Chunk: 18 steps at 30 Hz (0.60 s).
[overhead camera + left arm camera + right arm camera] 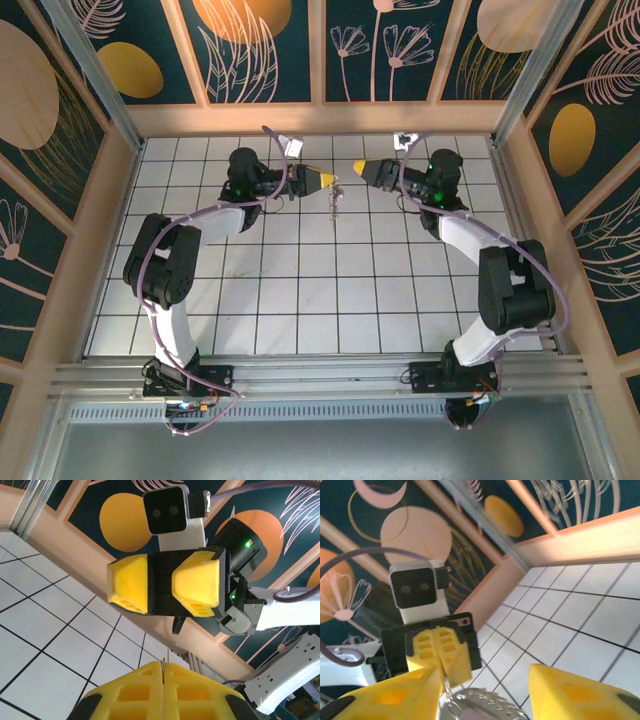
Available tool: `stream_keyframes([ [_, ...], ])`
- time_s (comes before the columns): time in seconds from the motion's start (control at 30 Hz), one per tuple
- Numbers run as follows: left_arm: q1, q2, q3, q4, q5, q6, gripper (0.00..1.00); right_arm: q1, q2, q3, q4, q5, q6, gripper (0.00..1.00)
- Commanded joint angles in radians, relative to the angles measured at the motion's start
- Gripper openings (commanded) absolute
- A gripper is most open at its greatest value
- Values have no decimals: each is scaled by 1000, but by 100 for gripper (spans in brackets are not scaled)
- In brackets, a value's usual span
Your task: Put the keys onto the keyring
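One white table [300,300] of square tiles lies below. The blocky yellow left gripper [329,180] is clenched on the thin, bumpy silver keyring [480,709], dangling beside the right gripper [357,167], whose fingers stand apart, empty.

Left fingers [140,695] pressed together, right fingers [197,582] parted, tips facing

The keyring [337,195] hangs between the left gripper [327,180] and the right gripper [357,167], over the table's [300,290] far middle

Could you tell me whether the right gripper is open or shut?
Open: the right gripper shows its yellow fingers well apart.
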State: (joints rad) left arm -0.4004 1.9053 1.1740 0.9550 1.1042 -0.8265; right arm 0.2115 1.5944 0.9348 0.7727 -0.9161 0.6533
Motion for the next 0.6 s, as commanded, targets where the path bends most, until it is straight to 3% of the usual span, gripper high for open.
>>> stream_keyframes([
  [0.0, -2, -75, -26, 122, -33, -43, 0, 8, -81, -96, 66, 111, -27, 52],
  [0.27, -7, -117, -45, 112, -78, -55, 0, 71, -236, -281, 43, 275, -165, 54],
  [0.57, -23, -98, -40, 128, -87, -70, 0, 183, -244, -255, -36, 406, -300, 54],
])
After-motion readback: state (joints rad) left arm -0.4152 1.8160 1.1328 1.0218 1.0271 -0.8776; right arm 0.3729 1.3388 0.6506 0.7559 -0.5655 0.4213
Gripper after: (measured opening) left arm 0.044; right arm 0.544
